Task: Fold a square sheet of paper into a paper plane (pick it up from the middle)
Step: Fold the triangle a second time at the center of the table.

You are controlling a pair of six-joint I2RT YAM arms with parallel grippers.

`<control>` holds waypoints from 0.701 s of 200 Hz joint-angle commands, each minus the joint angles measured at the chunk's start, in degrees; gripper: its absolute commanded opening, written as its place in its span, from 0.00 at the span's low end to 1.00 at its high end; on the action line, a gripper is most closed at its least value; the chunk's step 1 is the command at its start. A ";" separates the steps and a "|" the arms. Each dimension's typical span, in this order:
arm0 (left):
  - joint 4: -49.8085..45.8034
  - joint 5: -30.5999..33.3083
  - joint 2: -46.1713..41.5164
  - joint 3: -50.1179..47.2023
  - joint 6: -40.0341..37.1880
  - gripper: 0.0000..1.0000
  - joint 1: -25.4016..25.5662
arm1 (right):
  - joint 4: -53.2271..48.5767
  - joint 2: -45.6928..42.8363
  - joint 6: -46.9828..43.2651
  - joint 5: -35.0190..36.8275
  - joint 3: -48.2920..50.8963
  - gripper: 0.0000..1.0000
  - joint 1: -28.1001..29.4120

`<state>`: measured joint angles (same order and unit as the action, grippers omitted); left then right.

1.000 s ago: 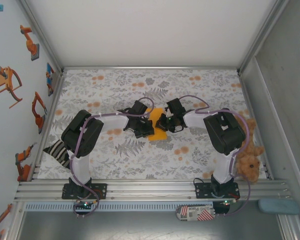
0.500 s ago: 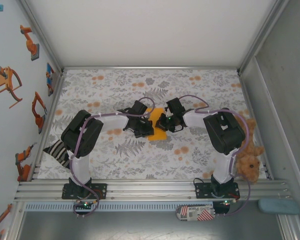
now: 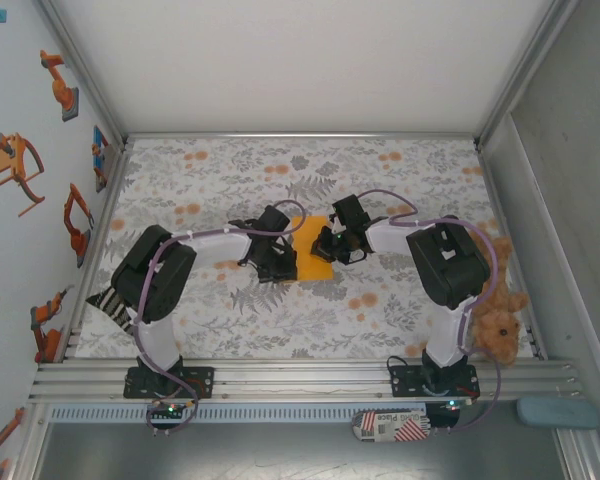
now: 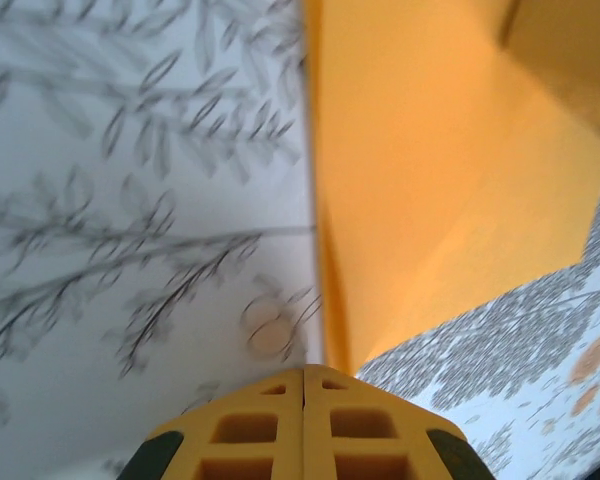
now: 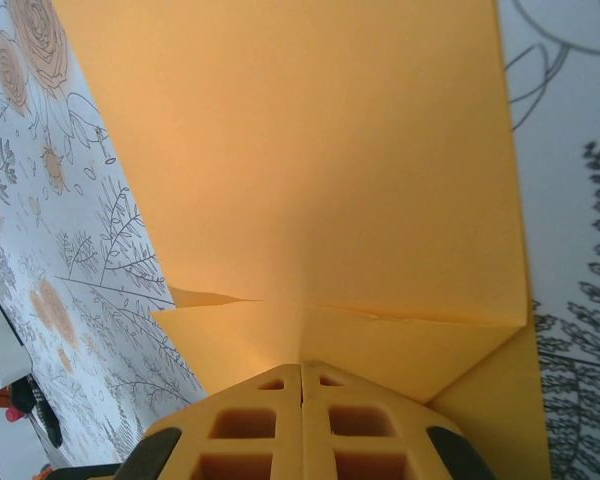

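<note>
On the table's flowered cloth (image 3: 230, 190), the orange sheet of paper (image 3: 313, 266) lies about midway between the side edges and between front and back, with both arms reaching in over it. The left gripper (image 4: 303, 378) has its fingers pressed together at the sheet's left edge. The right gripper (image 5: 301, 372) also has its fingers together, low over a folded flap (image 5: 400, 350). Whether either one pinches the paper I cannot tell. The step looks like setting a fold, so one tip should pin the sheet while the other runs slowly along the crease (image 5: 410, 318), so the thin paper neither slides on the cloth nor tears.
</note>
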<state>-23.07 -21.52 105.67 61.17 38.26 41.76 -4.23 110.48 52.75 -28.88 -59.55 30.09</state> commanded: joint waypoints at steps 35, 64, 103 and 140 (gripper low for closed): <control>1.09 2.46 -6.66 0.15 1.38 0.00 0.09 | -7.99 4.83 0.95 6.12 2.42 0.00 0.15; 8.52 -0.95 -3.03 0.20 6.19 0.00 0.17 | -7.83 4.92 1.07 6.08 2.42 0.00 0.15; 11.08 -3.40 1.26 2.34 7.14 0.00 1.11 | -7.58 4.79 1.30 6.03 2.49 0.00 0.16; 9.38 -1.77 3.61 3.15 6.94 0.00 1.30 | -7.42 4.99 1.28 5.94 2.60 0.00 0.15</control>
<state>-13.28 -23.35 107.77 62.19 44.42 42.76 -4.19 110.48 53.17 -28.91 -59.55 30.09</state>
